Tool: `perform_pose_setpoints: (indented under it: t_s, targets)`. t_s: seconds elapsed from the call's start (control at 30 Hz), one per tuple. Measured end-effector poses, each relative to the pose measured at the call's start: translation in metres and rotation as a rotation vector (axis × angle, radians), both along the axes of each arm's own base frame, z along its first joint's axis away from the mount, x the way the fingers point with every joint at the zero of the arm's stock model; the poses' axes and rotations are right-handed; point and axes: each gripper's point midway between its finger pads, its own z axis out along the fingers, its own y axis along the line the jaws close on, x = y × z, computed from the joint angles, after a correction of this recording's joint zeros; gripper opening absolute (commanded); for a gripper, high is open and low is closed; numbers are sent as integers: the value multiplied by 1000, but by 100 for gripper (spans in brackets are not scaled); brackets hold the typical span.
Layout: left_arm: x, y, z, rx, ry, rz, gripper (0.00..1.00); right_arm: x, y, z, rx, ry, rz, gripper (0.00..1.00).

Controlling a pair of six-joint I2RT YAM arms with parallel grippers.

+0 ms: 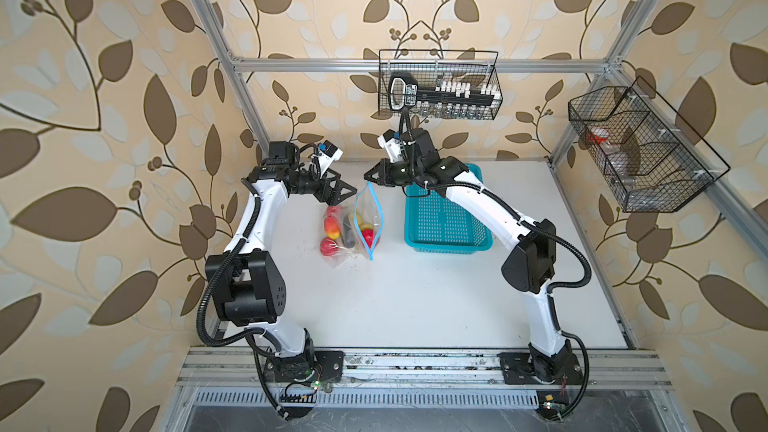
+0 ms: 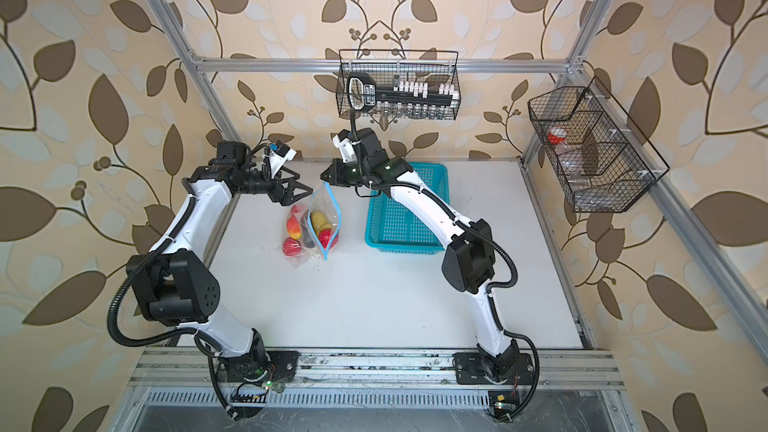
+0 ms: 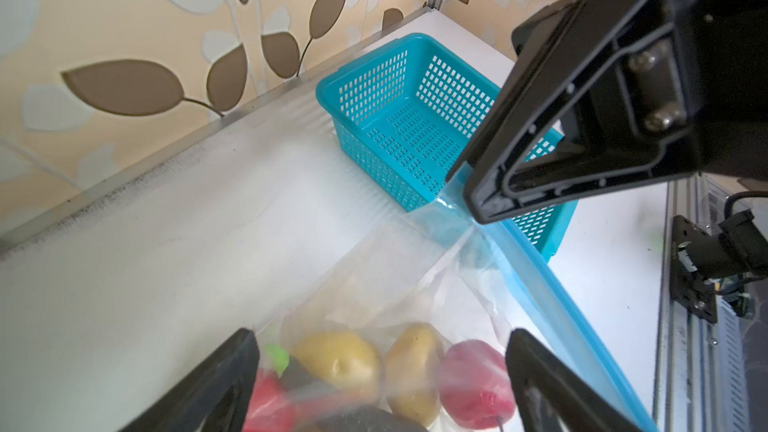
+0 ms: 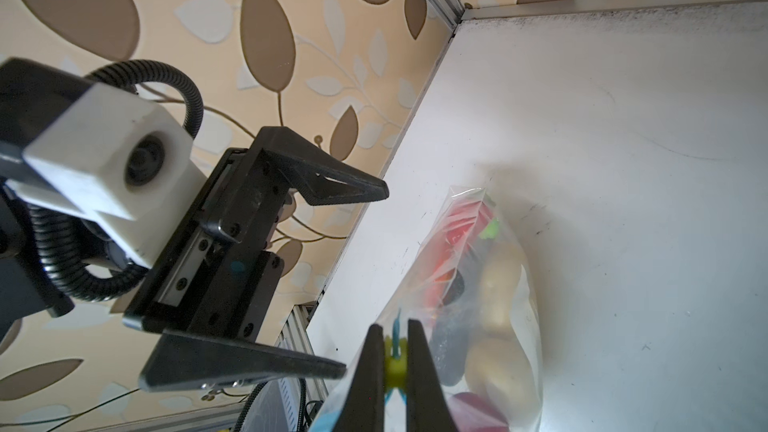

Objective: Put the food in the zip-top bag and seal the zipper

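Leaf-patterned walls enclose a white table [image 1: 415,305].

Right gripper [image 4: 395,328]: jaws clamped on the yellowish slider tab [image 4: 392,361] of the zipper [image 1: 380,218], lifting that end of the zip-top bag [image 1: 365,209].

Left gripper [image 1: 344,197]: jaws wide apart, just beside the raised corner, holding nothing.

The food [image 3: 340,357] lies inside the bag, which rests on the table near the turquoise basket [image 1: 449,248].

Recommended procedure: pinch the bag edge behind the slider with the left gripper, keep the strip taut, then draw the slider straight along it.

The strip bows open in both top views. Creased plastic prevents an item count, and the far zipper end is indistinct.
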Motion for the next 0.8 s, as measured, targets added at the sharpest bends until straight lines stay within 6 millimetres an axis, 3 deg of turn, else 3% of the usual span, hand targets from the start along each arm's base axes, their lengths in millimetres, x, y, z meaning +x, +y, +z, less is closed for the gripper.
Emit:
perform_pose_setpoints:
  t_s: [0.5, 0.8]
  targets:
    - [-7, -16, 15, -31, -190, -199, 94, -6, 4, -2, -2, -15, 57, 0]
    - [-14, -24, 20, -73, -226, -299, 85, -14, 9, 6, 23, -35, 124, 0]
